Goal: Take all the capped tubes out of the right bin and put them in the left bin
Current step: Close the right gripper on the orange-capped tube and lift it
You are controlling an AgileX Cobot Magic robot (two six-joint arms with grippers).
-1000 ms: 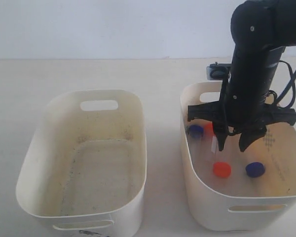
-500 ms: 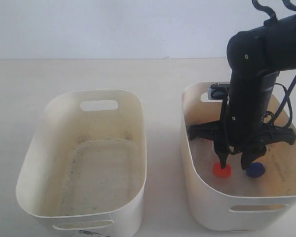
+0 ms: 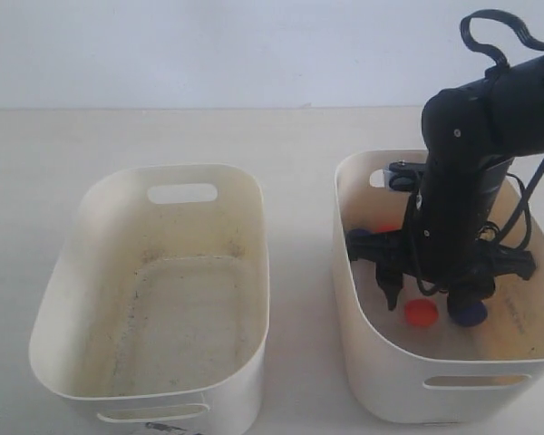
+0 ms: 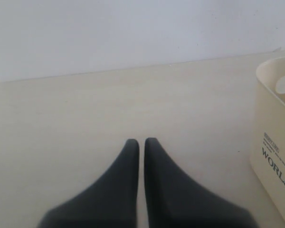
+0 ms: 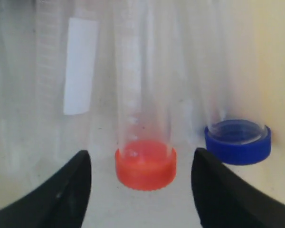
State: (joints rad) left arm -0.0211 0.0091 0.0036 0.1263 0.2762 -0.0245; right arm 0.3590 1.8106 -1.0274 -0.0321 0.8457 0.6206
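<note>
Down inside the right bin point(image 3: 363, 326), the right gripper point(image 5: 140, 166) hangs with its jaws spread wide either side of an orange-capped tube point(image 5: 145, 168), not gripping it. A blue-capped tube point(image 5: 237, 142) stands just beside. The left gripper point(image 4: 138, 142) is pressed together, holding nothing.

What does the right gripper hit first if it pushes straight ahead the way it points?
Most likely the orange-capped tube: its cap sits dead ahead between the right gripper's open jaws. The blue-capped tube lies off to one side, outside that line. Depth is hard to judge.
</note>
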